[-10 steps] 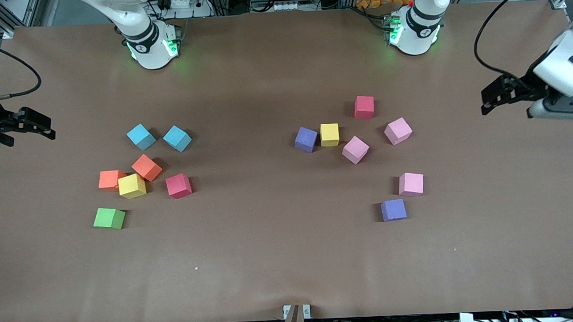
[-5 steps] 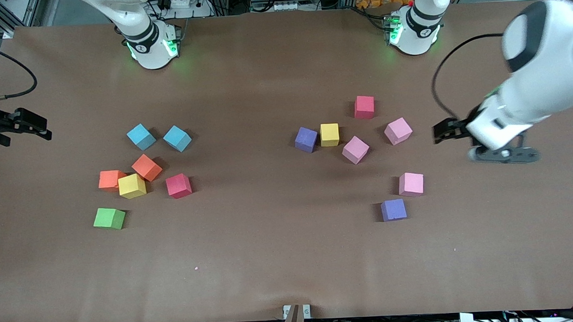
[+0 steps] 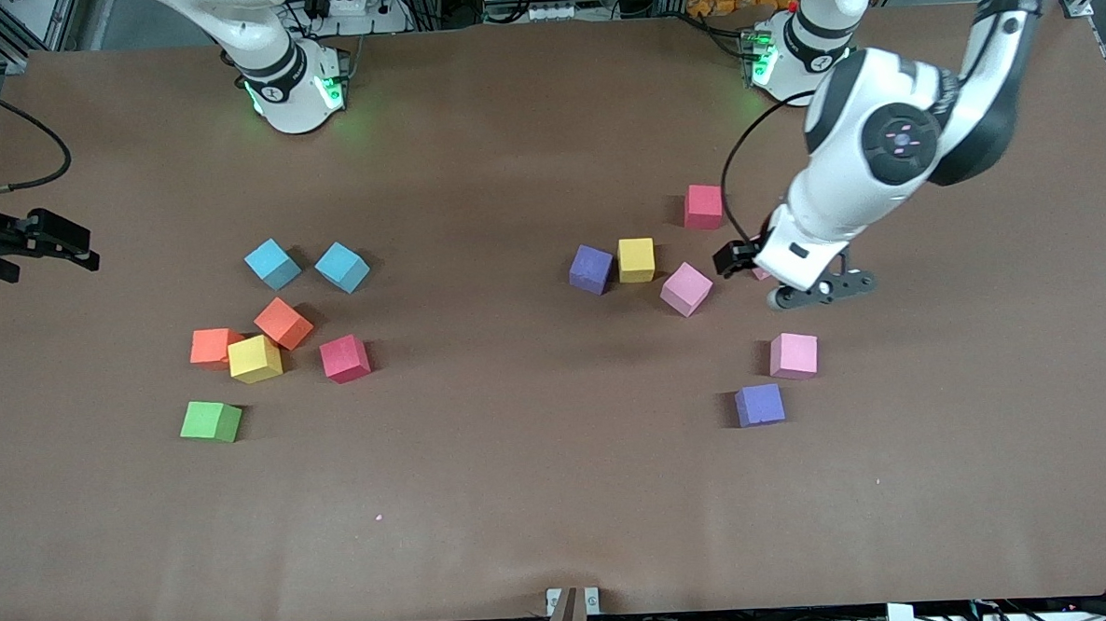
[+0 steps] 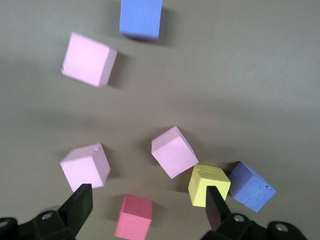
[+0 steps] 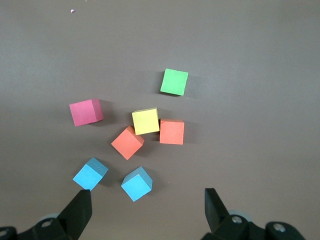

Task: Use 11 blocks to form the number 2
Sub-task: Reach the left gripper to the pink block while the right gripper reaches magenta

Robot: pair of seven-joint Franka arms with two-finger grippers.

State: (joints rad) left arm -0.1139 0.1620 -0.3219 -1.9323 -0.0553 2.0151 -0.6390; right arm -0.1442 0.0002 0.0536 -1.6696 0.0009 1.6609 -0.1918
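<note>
Left wrist view – my left claw (image 4: 145,210) hangs open over the pink cube (image 4: 85,166); right claw (image 3: 46,241) waits open.

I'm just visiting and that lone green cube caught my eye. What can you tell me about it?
The green cube is a small matte block, plain bright green, with crisp edges and nothing printed on it. It sits flat on the brown table, turned slightly askew. It lies at the right arm's end of the table, nearest the front camera of that cluster, just nearer than the yellow cube. Nothing touches it. No gripper is near it.
</note>
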